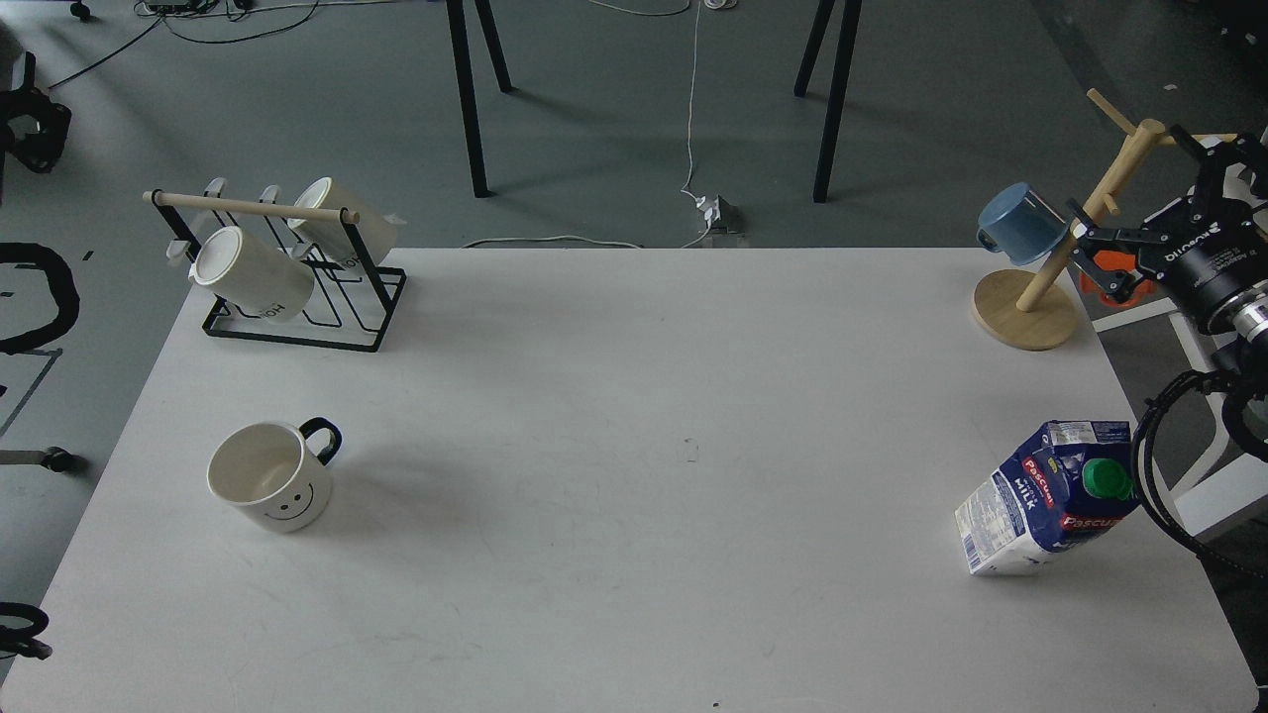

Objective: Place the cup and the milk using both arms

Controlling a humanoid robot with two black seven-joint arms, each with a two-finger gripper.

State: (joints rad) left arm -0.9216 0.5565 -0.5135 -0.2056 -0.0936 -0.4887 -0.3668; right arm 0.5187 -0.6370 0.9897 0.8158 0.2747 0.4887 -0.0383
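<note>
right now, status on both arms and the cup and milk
Right end effector open, empty, by mug tree. Left at the edge of view. Cup, milk untouched.
</note>
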